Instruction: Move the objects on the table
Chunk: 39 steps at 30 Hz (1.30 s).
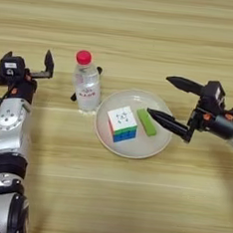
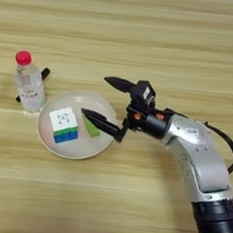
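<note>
A clear bottle (image 1: 86, 86) with a red cap stands upright just left of the round white plate (image 1: 130, 152). A black marker pen (image 1: 99, 70) lies behind the bottle, with only its two ends showing. On the plate sit a white-topped puzzle cube (image 1: 122, 124) and, to its right, a green block (image 1: 146, 122). My right gripper (image 1: 158, 95) reaches in from the right, open; its lower fingertip (image 2: 85, 112) is over the plate at the block's far end, and its upper finger is beyond the plate's far rim. My left gripper (image 1: 27, 60) is open and empty, left of the bottle.
The wooden table (image 1: 146, 31) stretches bare beyond the plate and in front of it. My right forearm (image 2: 195, 150) crosses the table's right side. My left arm (image 1: 6, 144) runs along the left edge.
</note>
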Each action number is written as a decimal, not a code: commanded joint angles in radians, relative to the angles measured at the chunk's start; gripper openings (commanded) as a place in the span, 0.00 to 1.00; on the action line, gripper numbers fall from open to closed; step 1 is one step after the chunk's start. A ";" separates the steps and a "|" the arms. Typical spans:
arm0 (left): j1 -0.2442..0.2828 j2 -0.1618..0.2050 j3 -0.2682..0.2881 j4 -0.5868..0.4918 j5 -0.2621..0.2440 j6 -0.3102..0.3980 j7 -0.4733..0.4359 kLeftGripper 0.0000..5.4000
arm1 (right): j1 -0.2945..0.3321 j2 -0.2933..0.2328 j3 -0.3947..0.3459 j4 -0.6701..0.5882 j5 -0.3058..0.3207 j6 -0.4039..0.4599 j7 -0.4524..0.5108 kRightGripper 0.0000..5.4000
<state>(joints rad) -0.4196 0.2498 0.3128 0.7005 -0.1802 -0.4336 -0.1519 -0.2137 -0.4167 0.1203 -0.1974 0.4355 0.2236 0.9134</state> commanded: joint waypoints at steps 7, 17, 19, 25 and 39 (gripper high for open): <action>-0.046 0.013 0.009 0.089 -0.007 -0.048 0.004 1.00 | -0.041 0.066 0.090 0.090 -0.114 -0.015 -0.061 1.00; -0.048 0.012 0.014 0.107 -0.006 -0.064 0.010 1.00 | -0.014 0.138 0.154 0.123 -0.237 -0.020 -0.195 1.00; -0.048 0.012 0.015 0.108 -0.005 -0.064 0.012 1.00 | -0.010 0.140 0.172 0.134 -0.286 -0.041 -0.227 1.00; -0.048 0.010 0.015 0.115 -0.003 -0.068 0.017 1.00 | 0.005 0.165 0.200 0.143 -0.327 -0.051 -0.268 1.00; -0.054 0.001 0.026 0.139 -0.013 -0.082 0.028 1.00 | 0.023 0.246 0.216 0.121 -0.330 -0.009 -0.336 1.00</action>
<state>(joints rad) -0.4545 0.2510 0.3379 0.8231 -0.1942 -0.5065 -0.1324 -0.1905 -0.1838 0.3348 -0.0672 0.1033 0.1893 0.5929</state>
